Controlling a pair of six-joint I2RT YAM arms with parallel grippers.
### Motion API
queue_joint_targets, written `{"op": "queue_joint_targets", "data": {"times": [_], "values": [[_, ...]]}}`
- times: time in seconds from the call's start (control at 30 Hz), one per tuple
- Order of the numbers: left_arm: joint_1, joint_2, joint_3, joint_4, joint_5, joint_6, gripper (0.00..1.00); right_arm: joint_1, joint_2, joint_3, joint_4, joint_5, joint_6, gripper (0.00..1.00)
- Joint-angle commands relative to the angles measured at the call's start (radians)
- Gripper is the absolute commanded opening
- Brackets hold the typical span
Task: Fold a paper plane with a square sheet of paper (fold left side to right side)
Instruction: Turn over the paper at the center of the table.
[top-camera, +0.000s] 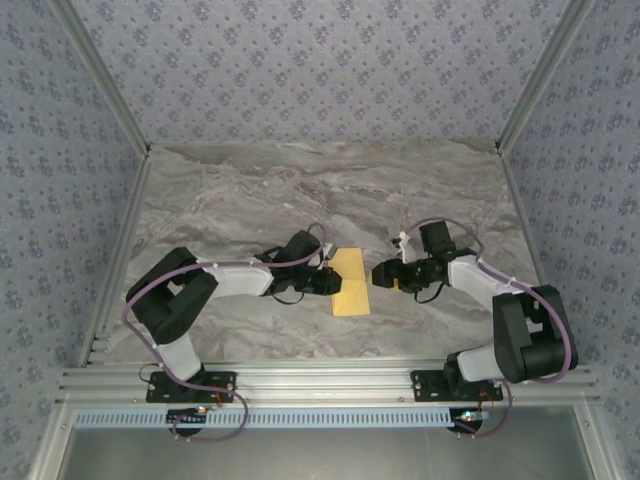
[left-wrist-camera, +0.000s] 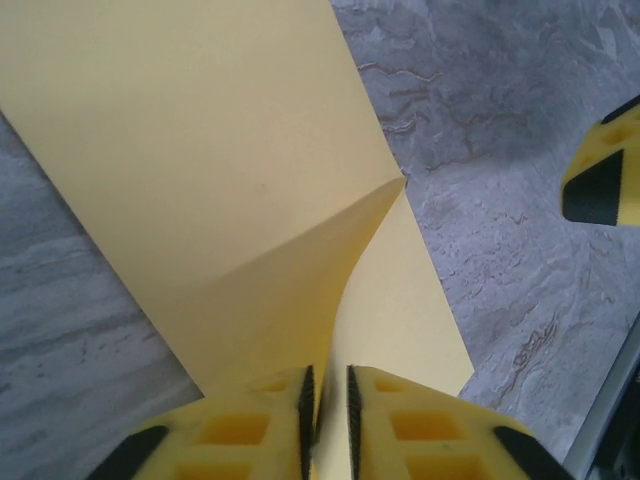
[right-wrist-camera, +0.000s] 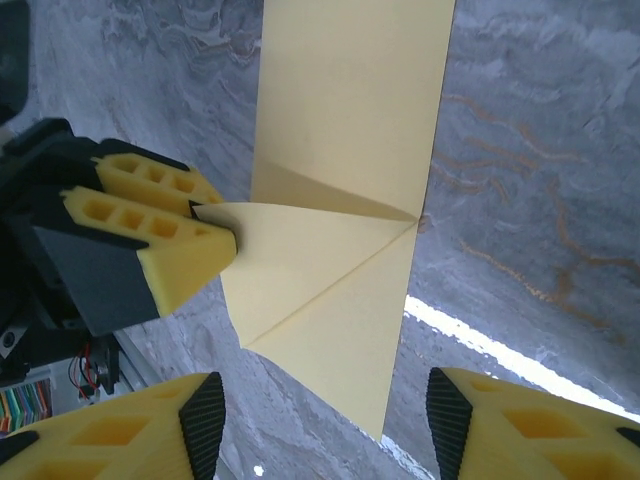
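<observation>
Marble-patterned table (top-camera: 250, 190) is seen in the top view, with 1 sheet of paper (top-camera: 350, 282) lying flat between the 2 grippers. The left gripper (top-camera: 330, 281) is touching the sheet's left edge. The right gripper (top-camera: 377, 273) is held just beside the right edge, apart from it. Bare table is left open beyond and nearer than both sets of fingertips.

In the left wrist view, the left gripper (left-wrist-camera: 328, 400) is seen closed on 1 lifted flap of the sheet (left-wrist-camera: 200, 150), with paper pinched between its 2 pads. A flat layer is spread ahead of the fingertips. 1 of the right gripper's fingers (left-wrist-camera: 600, 175) is seen off to their right, with bare table between it and the sheet's edge.

In the right wrist view, the right gripper (right-wrist-camera: 325, 425) is held open, its 2 fingers wide apart. The sheet's (right-wrist-camera: 350, 100) nearest corner lies ungripped between them. The left gripper (right-wrist-camera: 205, 225) is seen ahead and to their left, clamped on a folded corner.
</observation>
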Motion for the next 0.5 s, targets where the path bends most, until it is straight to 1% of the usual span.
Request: {"op": "queue_joint_targets", "data": {"times": [0.0,0.07,0.2,0.47], "values": [[0.005,-0.054,-0.017,0.032,-0.014,0.010,0.08,0.018,-0.003,-0.030,0.057,-0.046,0.047,0.62],[0.006,-0.080,-0.036,0.029,-0.029,0.010,0.05,0.025,0.005,-0.045,0.102,-0.064,0.075,0.65],[0.005,-0.122,-0.074,0.031,-0.044,0.007,0.03,0.046,0.023,-0.059,0.196,-0.100,0.137,0.68],[0.005,-0.146,-0.089,0.024,-0.054,0.007,0.04,0.095,0.056,-0.036,0.268,-0.117,0.183,0.70]]}}
